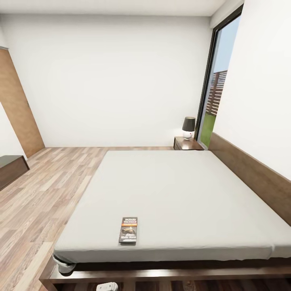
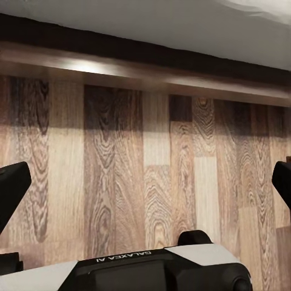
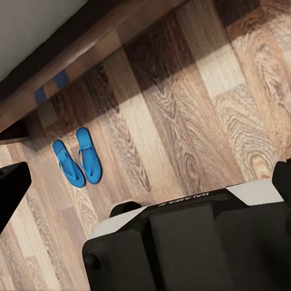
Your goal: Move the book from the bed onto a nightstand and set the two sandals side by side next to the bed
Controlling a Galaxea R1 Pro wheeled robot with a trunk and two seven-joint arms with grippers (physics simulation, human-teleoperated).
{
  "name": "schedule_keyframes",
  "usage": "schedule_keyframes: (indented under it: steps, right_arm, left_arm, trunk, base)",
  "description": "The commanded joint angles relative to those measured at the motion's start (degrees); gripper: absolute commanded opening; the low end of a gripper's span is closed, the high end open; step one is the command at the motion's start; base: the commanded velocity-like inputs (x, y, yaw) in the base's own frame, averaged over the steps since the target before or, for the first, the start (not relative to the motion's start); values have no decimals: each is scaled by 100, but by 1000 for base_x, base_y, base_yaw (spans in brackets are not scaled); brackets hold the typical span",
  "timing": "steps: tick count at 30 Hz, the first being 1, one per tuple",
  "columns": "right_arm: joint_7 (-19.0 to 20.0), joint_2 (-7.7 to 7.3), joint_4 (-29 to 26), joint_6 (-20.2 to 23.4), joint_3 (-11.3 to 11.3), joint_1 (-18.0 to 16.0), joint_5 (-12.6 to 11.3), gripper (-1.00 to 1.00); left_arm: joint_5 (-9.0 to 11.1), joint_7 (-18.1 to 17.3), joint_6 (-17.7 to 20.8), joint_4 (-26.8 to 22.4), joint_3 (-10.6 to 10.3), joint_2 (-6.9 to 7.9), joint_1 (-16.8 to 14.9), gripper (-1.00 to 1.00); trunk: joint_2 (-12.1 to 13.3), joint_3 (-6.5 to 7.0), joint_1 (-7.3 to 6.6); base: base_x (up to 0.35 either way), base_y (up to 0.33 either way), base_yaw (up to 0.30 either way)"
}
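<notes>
The large low bed (image 1: pixel 169 194), with pale grey-white mattress and dark wooden frame, fills the room's right side. A small dark brown nightstand (image 1: pixel 186 144) stands at its far corner. The thin dark paperback book (image 1: pixel 128 229) lies flat near the mattress's near edge. Two bright blue sandals (image 3: pixel 77 156) lie side by side on the wood-plank floor (image 2: pixel 145 182) beside the frame. The left gripper (image 2: pixel 145 182) and right gripper (image 3: pixel 145 182) are both spread wide, empty.

The bed (image 1: pixel 173 194) runs off the head view's right and bottom edges. Small print under the book's (image 1: pixel 128 229) title is too small to read. Both grippers' fingers (image 2: pixel 12 188) (dark tips only) are cut by the wrist views' edges (image 3: pixel 12 188).
</notes>
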Motion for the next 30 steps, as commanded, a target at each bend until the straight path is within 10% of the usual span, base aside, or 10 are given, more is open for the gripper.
schedule_keyframes:
  steps: [1,16,25,30]
  right_arm:
    - [29,-2,16,-10,-2,-9,-45,100]
    - [29,-2,17,-19,13,-9,-45,100]
    - [25,-6,17,-19,3,-9,-45,100]
    - [23,-4,17,-19,-1,-9,-45,100]
  left_arm:
    - [50,-23,-24,13,-47,-2,-7,100]
    - [42,-35,40,-246,-9,12,-37,100]
    - [17,102,2370,-3295,18,385,-254,100]
    - [20,602,2975,-4333,63,508,-572,100]
  trunk:
    - [-13,-13,4]
    - [-13,-13,4]
    - [-13,-13,4]
    - [-13,-13,4]
  base:
    - [0,0,0]
    - [0,0,0]
    - [0,0,0]
    - [0,0,0]
